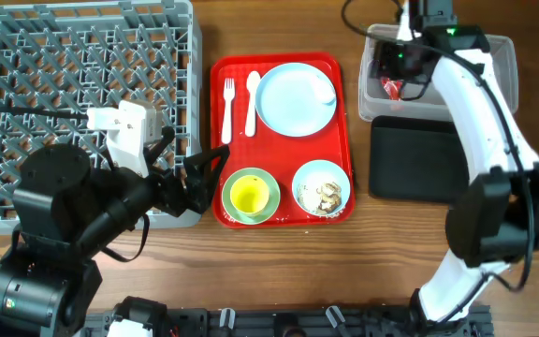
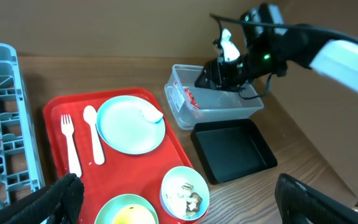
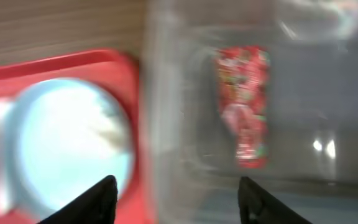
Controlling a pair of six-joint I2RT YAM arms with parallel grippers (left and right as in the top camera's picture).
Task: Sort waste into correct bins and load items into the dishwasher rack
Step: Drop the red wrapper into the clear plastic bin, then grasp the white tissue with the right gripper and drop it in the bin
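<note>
The red-and-white wrapper (image 3: 244, 106) lies inside the clear tub (image 1: 494, 56), with my open, empty right gripper (image 3: 179, 202) just above it; the view is blurred. From overhead the right gripper (image 1: 389, 73) hangs over the tub's left end. My left gripper (image 1: 209, 178) is open and empty, between the grey rack (image 1: 82, 103) and the red tray (image 1: 282, 223). On the tray are the plate (image 1: 293, 101), fork (image 1: 227, 108), spoon (image 1: 251, 98), a bowl holding the yellow cup (image 1: 249, 195), and a bowl with food scraps (image 1: 322, 188).
The black tray (image 1: 417, 159) lies empty on the wood just in front of the clear tub. A small white bit (image 2: 151, 114) sits on the plate's right rim. The right arm (image 1: 475, 122) reaches over the black tray.
</note>
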